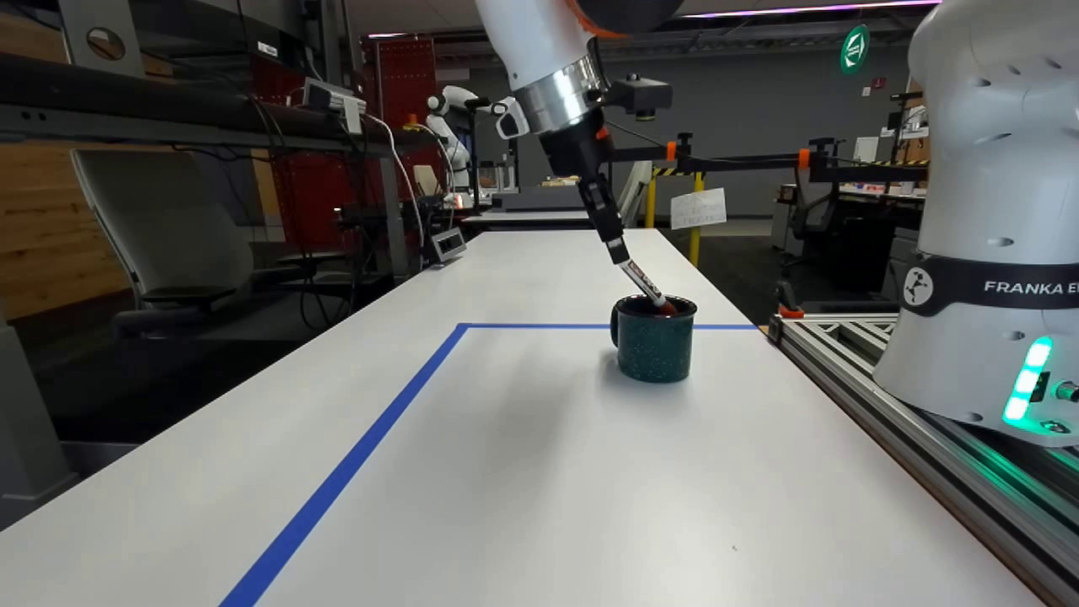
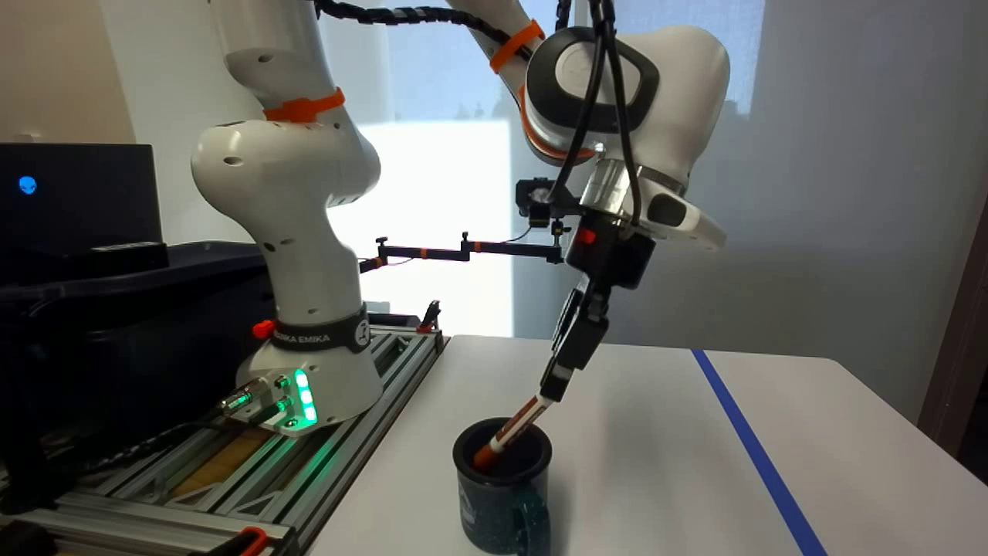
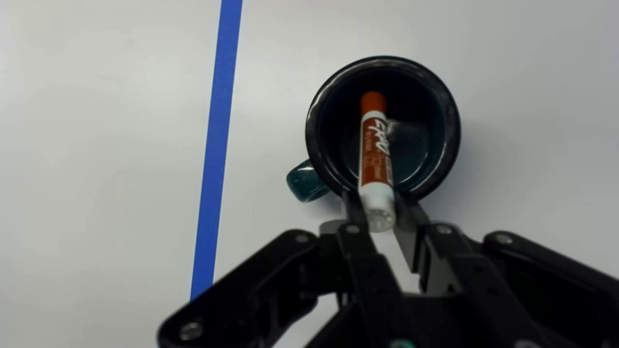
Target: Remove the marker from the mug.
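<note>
Marker [image 3: 376,157]: clamped by its white end in my jaws, tilted; orange end lies below them, inside the mug [image 1: 655,352]. Recommended: firm pressure, then I withdraw slowly along the marker's own slant, so it clears without dragging the mug.
</note>
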You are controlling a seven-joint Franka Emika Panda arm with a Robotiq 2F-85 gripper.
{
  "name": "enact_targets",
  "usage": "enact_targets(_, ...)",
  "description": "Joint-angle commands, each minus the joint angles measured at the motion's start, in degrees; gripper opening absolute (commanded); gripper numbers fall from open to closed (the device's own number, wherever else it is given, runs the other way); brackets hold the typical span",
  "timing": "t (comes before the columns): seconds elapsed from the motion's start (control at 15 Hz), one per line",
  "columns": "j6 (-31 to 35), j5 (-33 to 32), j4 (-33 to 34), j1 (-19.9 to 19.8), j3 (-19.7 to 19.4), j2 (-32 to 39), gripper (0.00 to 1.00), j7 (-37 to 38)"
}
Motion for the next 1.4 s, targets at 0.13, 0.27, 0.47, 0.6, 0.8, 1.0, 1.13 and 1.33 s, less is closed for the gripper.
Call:
enact_targets(0.13,-1.9,1.0,3.6,1.4,1.3,-3.9,0.05,-0.4)
enact_targets(0.27,-0.6,-0.8,5.4,1.9,2.2,-3.2,0.05,-0.8)
enact_targets(0.47,2.7,-6.5,7.6,2.4,3.7,-0.4,0.05,-1.3)
enact_targets(0.6,5.5,-11.1,8.2,2.5,4.1,1.9,0.05,-2.3)
enact_targets(0.8,9.1,-16.3,8.8,2.4,3.6,6.6,0.05,-3.7)
enact_targets(1.0,11.6,-17.0,9.8,2.4,2.4,11.9,0.05,-7.3)
enact_targets(1.13,12.2,-14.9,10.7,2.3,1.9,15.0,0.05,-12.1)
enact_targets(1.33,13.3,-13.3,11.7,1.8,1.5,18.6,0.05,-18.1)
